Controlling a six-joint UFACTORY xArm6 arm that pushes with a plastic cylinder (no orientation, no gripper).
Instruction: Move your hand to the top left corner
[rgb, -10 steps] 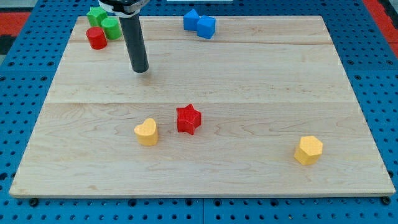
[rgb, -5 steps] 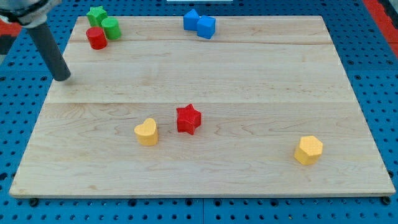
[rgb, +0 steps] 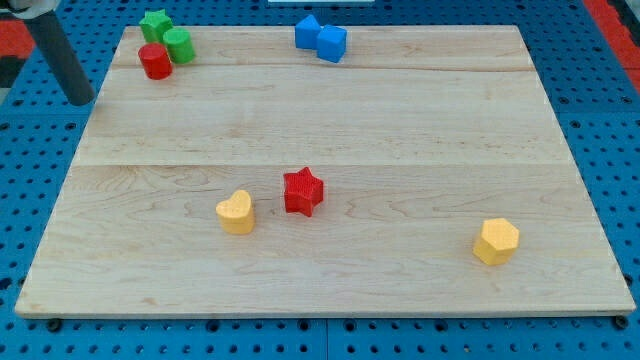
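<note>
My tip (rgb: 80, 100) is at the view's left, just off the left edge of the wooden board (rgb: 330, 120), below and left of the top left corner. A red cylinder (rgb: 155, 62), a green cylinder (rgb: 179, 45) and a green star (rgb: 154, 24) cluster at the board's top left, up and to the right of my tip. The tip touches no block.
Two blue blocks (rgb: 321, 38) sit together at the top middle. A red star (rgb: 303, 192) and a yellow heart (rgb: 236, 212) lie near the middle bottom. A yellow hexagon (rgb: 496, 241) lies at the bottom right. Blue pegboard (rgb: 40, 160) surrounds the board.
My tip has slid left across the board from near the top middle-left to past the left edge, then slightly up. No block has moved.
</note>
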